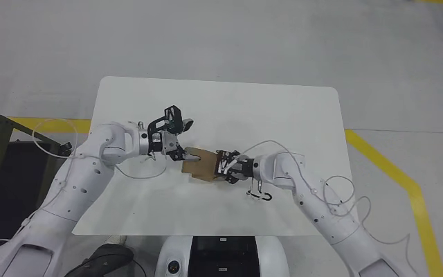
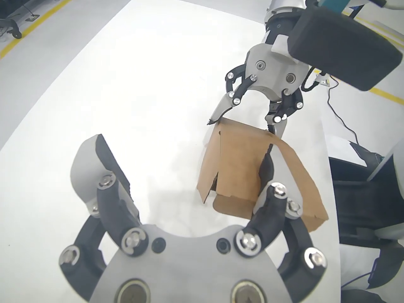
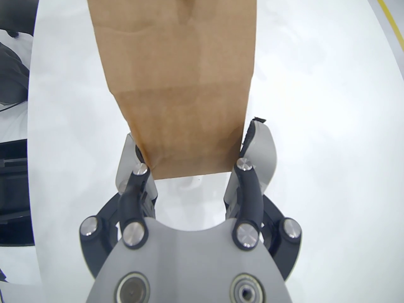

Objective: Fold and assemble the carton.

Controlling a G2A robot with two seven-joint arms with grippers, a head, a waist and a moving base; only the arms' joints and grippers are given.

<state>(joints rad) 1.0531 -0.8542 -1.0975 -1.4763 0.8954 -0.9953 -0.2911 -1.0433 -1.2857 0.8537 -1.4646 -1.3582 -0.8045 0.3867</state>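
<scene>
Carton [image 1: 202, 166], brown, half-erected, lies front-middle on the desk [image 1: 277, 104]. Risk, my judgement: the thin board buckles or slips from the clamp if its top panel is pressed hard, and the loose end flaps may snag. Right jaws clenched across one end of the carton. Left jaws released, spread wide: one finger [image 2: 268, 171] on the top panel, the other off to the side.

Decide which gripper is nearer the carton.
Right. The right gripper straddles the carton, fingers at both sides; the left gripper has one finger on it, the other off it.
</scene>
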